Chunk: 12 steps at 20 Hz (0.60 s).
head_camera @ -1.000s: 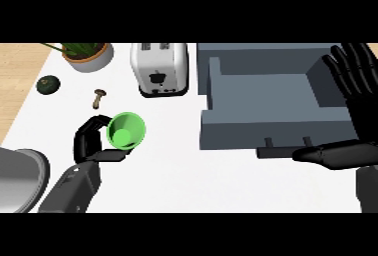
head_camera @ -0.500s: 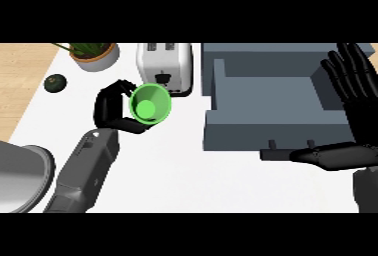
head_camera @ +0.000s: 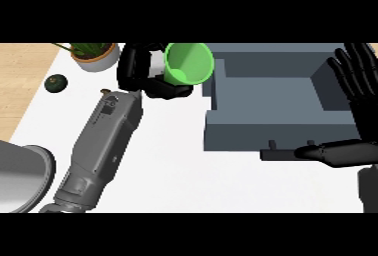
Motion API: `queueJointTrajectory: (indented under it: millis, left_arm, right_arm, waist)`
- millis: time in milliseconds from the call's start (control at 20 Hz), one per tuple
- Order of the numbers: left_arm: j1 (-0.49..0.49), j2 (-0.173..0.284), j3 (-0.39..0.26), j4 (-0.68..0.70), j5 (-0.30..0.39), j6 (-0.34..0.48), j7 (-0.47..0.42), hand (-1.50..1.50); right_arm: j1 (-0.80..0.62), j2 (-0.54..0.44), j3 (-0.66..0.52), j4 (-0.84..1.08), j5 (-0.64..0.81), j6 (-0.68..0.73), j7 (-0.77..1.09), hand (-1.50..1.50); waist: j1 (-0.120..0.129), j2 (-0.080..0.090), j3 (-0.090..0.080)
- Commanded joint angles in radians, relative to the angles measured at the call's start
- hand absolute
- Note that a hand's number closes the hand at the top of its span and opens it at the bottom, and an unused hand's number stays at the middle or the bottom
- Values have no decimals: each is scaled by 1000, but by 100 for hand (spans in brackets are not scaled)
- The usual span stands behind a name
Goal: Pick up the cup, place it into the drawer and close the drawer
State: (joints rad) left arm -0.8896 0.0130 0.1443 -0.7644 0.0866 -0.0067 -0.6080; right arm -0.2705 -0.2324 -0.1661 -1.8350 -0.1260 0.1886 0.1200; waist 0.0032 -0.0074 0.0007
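Glossy green cup [head_camera: 188,62] carried up beside boxy grey drawer [head_camera: 277,107], gripped by curled left hand [head_camera: 148,75]; right hand [head_camera: 354,100] kept open

No text, label, brand, number or sign can be read on anything in this view.
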Motion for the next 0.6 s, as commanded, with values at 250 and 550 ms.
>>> queueJointTrajectory:
  millis: [250,550]
  left_arm:
    - [-278,-13,-183,43,108,275,246,150]
    - [-415,-13,-254,258,140,344,340,150]
  right_arm:
    - [-26,-2,-8,-4,-6,-6,11,-150]
    - [-6,24,24,20,14,3,-39,-150]
  waist:
    - [-35,9,0]
    - [-62,20,1]
